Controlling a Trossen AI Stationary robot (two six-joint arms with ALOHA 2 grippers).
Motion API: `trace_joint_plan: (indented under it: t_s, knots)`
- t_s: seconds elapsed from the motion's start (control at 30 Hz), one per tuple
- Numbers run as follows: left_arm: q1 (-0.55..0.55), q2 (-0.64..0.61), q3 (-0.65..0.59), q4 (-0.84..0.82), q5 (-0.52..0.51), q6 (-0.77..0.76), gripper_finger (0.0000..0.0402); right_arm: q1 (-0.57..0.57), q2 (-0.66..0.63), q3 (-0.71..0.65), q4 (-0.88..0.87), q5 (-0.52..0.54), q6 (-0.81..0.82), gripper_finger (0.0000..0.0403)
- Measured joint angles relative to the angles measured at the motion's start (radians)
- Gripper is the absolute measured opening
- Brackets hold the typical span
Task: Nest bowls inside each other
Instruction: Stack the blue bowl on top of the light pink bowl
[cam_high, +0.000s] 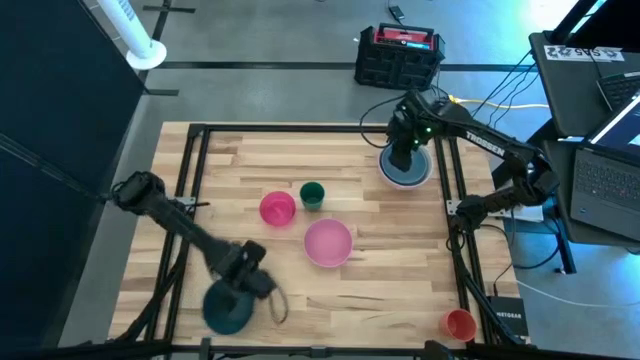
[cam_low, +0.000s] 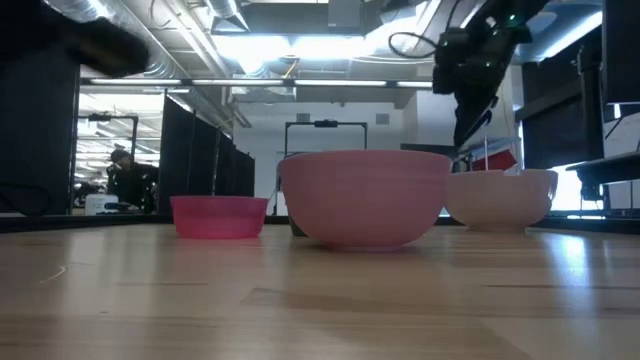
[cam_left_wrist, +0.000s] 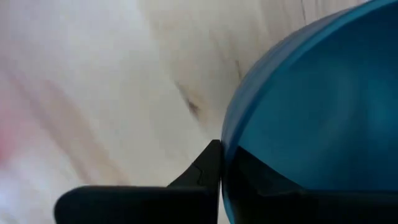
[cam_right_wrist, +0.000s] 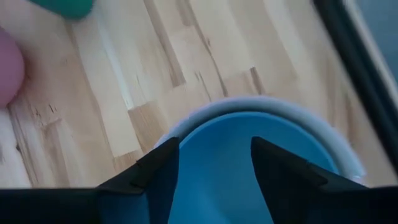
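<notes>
With a blue bowl (cam_right_wrist: 249, 162) nested in the white bowl (cam_high: 406, 176) beneath the spread right gripper (cam_right_wrist: 214, 171), four bowls remain separate, the dark blue bowl (cam_high: 228, 308) being pinched by the left gripper (cam_high: 250, 285)

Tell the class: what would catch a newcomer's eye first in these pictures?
Probably the large pale pink plastic bowl at the middle of the wooden table, central in the low view. Next, the right gripper poised over a blue bowl sitting inside a white bowl at the far right edge. Near the left front corner, the left gripper pinches the rim of a big dark teal-blue bowl.
</notes>
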Motion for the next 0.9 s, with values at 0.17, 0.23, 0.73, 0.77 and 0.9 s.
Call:
trace_joint_plan:
  t_s: [0.17,0.23,0.73,0.77,0.9]
  knots:
    - [0.173,-0.007,0.131,-0.047,0.005,-0.003,0.0,0.003,-0.053,0.0,0.005,-0.039,0.02,0.0173]
    - [0.249,-0.007,0.201,-0.041,0.005,0.002,0.0,0.019,-0.068,0.0,0.004,-0.051,0.03,0.0173]
    - [0.498,0.234,0.579,-0.031,-0.029,0.049,0.0,0.118,-0.061,0.0,0.081,0.024,0.058,0.0175]
    - [0.498,0.25,0.585,-0.033,-0.027,0.053,0.0,0.118,-0.061,0.0,0.081,0.028,0.059,0.0175]
    - [0.497,0.315,0.607,-0.043,-0.018,0.071,0.0,0.117,-0.061,0.0,0.084,0.042,0.062,0.0175]
